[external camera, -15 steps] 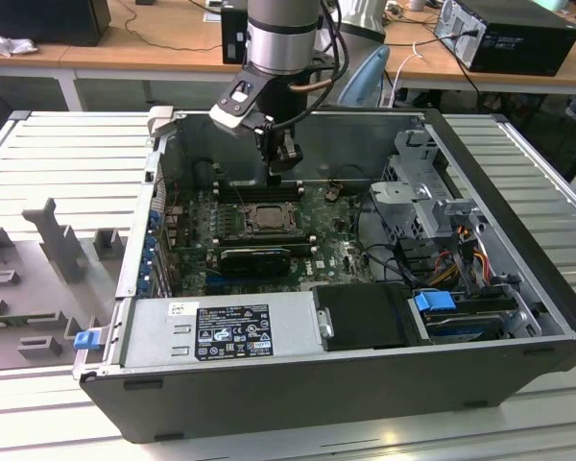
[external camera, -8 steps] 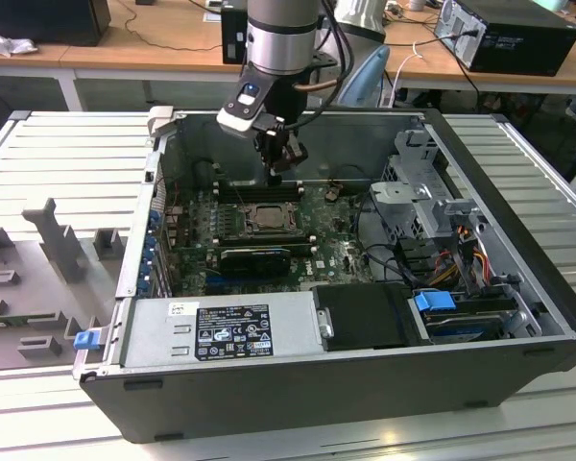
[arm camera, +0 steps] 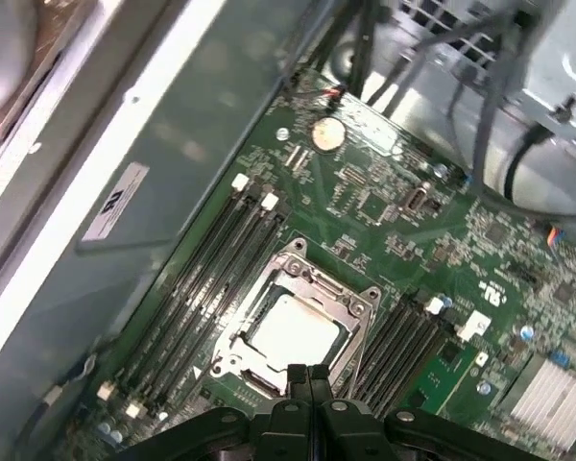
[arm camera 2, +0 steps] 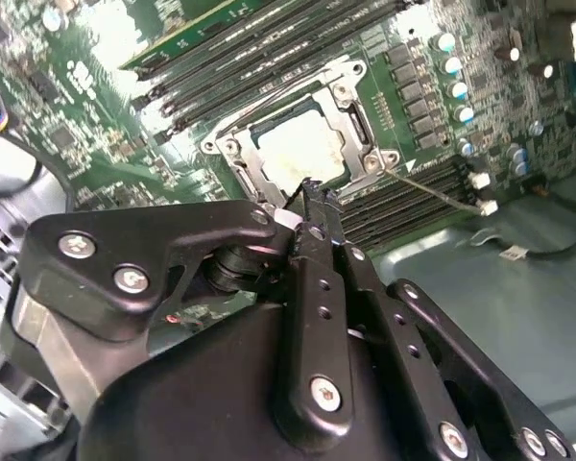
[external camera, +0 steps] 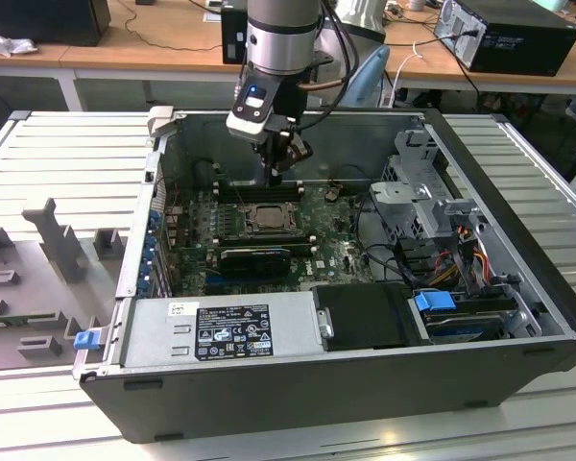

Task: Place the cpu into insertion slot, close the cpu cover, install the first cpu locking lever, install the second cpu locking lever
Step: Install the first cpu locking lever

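The cpu (arm camera: 293, 331) shows its pale metal face and lies in the insertion slot (external camera: 269, 217) on the green motherboard. The silvery cpu cover (arm camera: 350, 305) lies flat around it, framing the chip (arm camera 2: 302, 149). From one corner of the socket a thin wire lever (arm camera 2: 442, 189) runs out over the RAM slots. My gripper (external camera: 280, 171) hangs a little above the socket's far edge. In both wrist views its black fingertips (arm camera: 307, 375) are pressed together with nothing between them, just off the socket rim (arm camera 2: 312, 206).
The open computer case (external camera: 298, 384) stands on a slatted table. Long black RAM slots (arm camera: 206, 279) flank the socket. A power supply (external camera: 221, 331) sits at the near side, a drive cage (external camera: 427, 197) with cables at the exterior view's right, and grey fixtures (external camera: 58, 245) at its left.
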`<state>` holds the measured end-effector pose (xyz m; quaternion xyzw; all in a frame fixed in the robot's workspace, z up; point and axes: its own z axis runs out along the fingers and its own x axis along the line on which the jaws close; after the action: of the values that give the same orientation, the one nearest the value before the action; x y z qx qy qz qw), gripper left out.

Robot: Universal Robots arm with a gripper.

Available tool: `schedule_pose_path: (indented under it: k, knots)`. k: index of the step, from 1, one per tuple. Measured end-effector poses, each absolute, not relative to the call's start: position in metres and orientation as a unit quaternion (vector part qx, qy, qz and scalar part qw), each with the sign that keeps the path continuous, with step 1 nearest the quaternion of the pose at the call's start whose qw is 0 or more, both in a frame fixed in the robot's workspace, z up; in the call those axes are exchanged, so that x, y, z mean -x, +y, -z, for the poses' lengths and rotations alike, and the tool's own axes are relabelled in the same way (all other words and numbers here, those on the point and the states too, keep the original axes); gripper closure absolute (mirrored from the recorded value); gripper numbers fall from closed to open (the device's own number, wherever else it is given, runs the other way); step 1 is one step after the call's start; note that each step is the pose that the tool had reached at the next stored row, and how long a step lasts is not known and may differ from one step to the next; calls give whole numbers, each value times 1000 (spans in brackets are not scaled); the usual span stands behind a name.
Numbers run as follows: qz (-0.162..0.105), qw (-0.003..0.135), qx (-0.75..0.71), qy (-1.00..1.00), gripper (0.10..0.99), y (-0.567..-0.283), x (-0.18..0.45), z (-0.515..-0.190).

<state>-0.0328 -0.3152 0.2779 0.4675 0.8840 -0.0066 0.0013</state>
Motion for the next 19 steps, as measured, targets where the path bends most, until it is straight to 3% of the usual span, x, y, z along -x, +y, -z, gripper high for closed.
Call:
schedule_pose_path:
  k: [17, 19]
  knots:
    - [5, 4, -317, 948, 980, -315, 33, -277]
    - [3, 11, -300, 954, 980, -315, 33, -276]
